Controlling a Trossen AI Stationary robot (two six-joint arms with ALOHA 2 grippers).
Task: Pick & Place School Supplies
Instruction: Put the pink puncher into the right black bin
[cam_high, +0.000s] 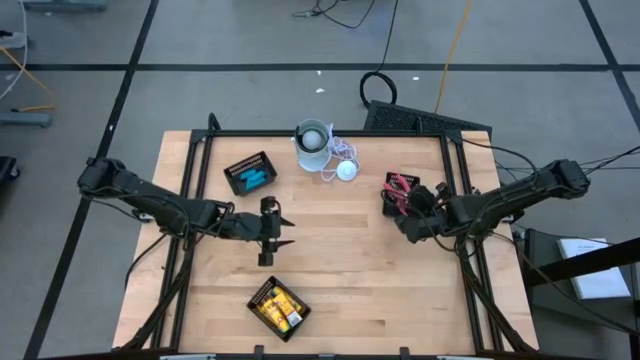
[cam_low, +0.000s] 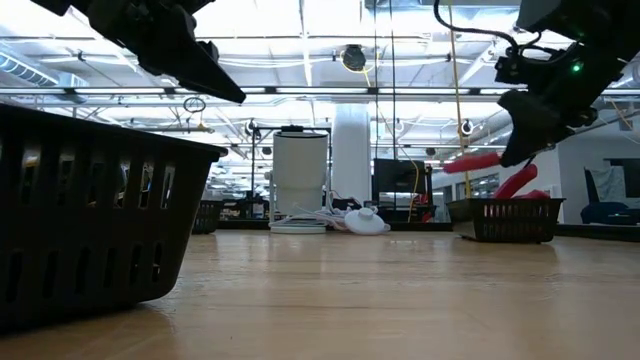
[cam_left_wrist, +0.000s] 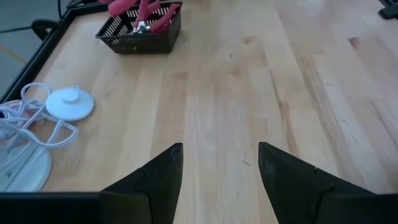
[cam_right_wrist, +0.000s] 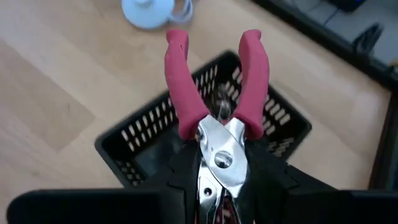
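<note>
My right gripper (cam_right_wrist: 219, 180) is shut on a red-handled scissor-like tool (cam_right_wrist: 214, 93), above a black mesh tray (cam_right_wrist: 149, 149) at the table's right side. That tray (cam_high: 400, 188) holds more red-handled tools (cam_left_wrist: 143, 12). My left gripper (cam_left_wrist: 221, 168) hangs open over bare wood near the table's middle (cam_high: 284, 232), with nothing between its fingers. A tray of light-blue sticks (cam_high: 250, 173) stands at the far left. A tray of yellow-and-black pieces (cam_high: 280, 308) stands at the near edge. My right gripper pinches the tool's shiny metal head (cam_right_wrist: 217, 149) between its two fingers. The fingers slant downward, in line with the tool. The two red handles (cam_right_wrist: 183, 93) stick out beyond the fingertips, spread apart. The tool is lifted clear above the tray (cam_low: 490, 165).
A white cup (cam_high: 312, 140) and a white corded disc (cam_high: 346, 170) sit at the table's far middle. Bare wood lies between the three trays. A black frame rail (cam_high: 320, 133) runs round the table's edges.
</note>
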